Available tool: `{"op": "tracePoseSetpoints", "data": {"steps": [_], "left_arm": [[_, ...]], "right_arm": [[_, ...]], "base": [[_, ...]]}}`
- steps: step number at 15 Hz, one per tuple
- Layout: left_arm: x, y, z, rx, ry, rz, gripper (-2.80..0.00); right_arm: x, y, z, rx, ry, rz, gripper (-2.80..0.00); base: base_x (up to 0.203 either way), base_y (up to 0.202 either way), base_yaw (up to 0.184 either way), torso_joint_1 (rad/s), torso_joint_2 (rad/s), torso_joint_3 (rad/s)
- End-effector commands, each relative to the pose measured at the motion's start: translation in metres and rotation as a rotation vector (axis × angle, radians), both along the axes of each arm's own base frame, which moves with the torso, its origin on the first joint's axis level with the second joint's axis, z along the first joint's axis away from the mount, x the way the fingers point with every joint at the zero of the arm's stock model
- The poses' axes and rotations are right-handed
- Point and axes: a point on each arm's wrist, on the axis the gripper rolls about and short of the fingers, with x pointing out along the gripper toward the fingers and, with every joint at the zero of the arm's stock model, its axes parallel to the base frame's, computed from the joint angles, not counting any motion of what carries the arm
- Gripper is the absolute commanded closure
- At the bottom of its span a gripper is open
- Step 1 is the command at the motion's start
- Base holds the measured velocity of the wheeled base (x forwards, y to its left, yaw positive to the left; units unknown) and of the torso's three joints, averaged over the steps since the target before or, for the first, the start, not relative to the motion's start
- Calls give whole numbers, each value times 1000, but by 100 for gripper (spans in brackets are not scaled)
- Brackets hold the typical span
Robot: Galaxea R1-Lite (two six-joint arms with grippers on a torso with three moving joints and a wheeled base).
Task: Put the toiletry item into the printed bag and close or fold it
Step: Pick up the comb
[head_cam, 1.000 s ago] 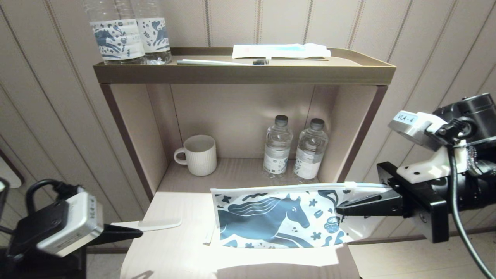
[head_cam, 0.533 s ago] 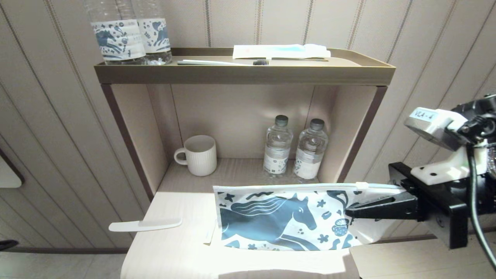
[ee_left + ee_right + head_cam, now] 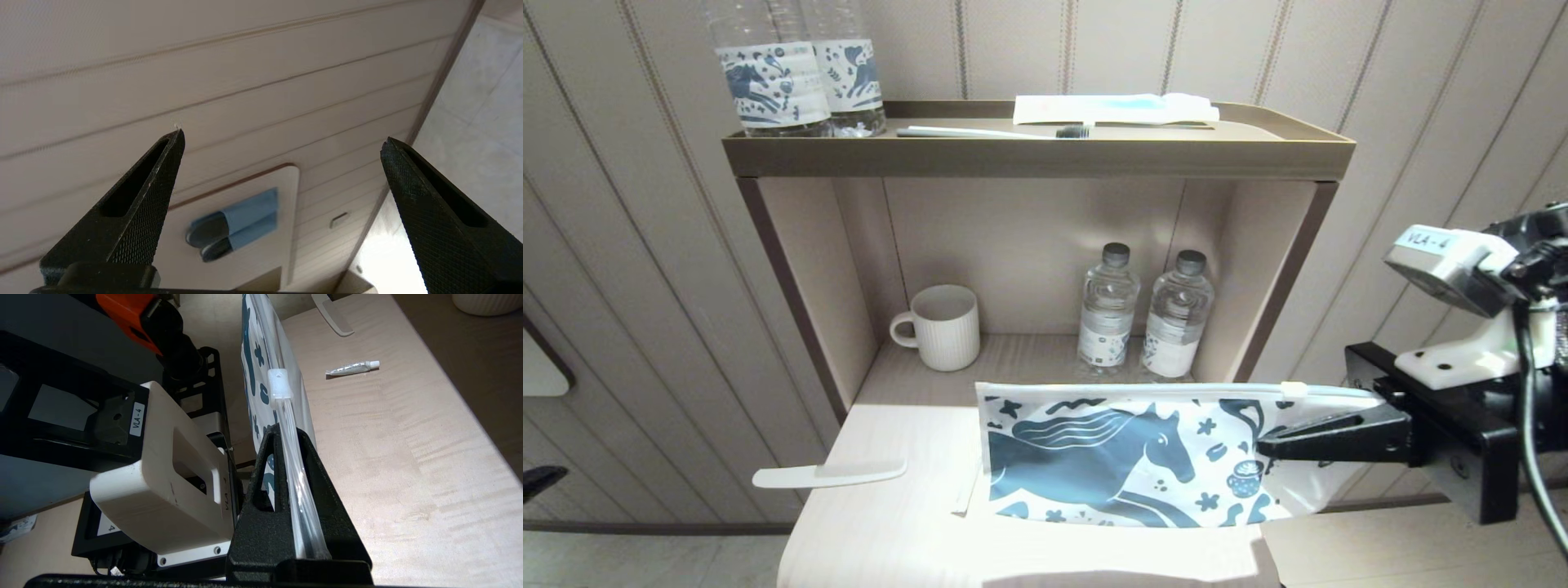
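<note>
Right claw [image 3: 1270, 445] grips the horse-print bag [image 3: 1111, 465] upright on the pale surface [image 3: 890, 523]; comb [image 3: 829, 474] lies apart. Left claw [image 3: 282, 141] gapes wide toward panelled wall [image 3: 629, 245].

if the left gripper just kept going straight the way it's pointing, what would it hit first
Probably the striped wall panelling: the left gripper hangs open with only that wall between its fingertips. A white plate with a blue piece sits lower in that view. Depth is unclear.

the printed bag [image 3: 1127, 461] hides the surface [image 3: 890, 523] behind it and the small tube there. the two labelled bottles [image 3: 796, 69] on the upper shelf are cut off at the top.
</note>
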Motion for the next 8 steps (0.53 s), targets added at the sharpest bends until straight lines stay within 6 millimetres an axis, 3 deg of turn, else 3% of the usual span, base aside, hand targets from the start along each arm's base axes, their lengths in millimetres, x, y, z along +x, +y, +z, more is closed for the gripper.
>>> {"op": "tracePoseSetpoints", "data": {"steps": [1, 2, 8], "left_arm": [[11, -6, -9, 47, 60, -1, -280], [17, -10, -10, 42, 55, -3, 0], [31, -18, -17, 58, 92, -7, 0]], "right_arm": [[6, -2, -5, 5, 23, -3, 0], [8, -3, -6, 5, 27, -10, 0], [11, -2, -6, 4, 28, -5, 0]], "base": [[0, 0, 0, 0, 0, 0], [0, 0, 0, 0, 0, 0], [0, 0, 0, 0, 0, 0]]}}
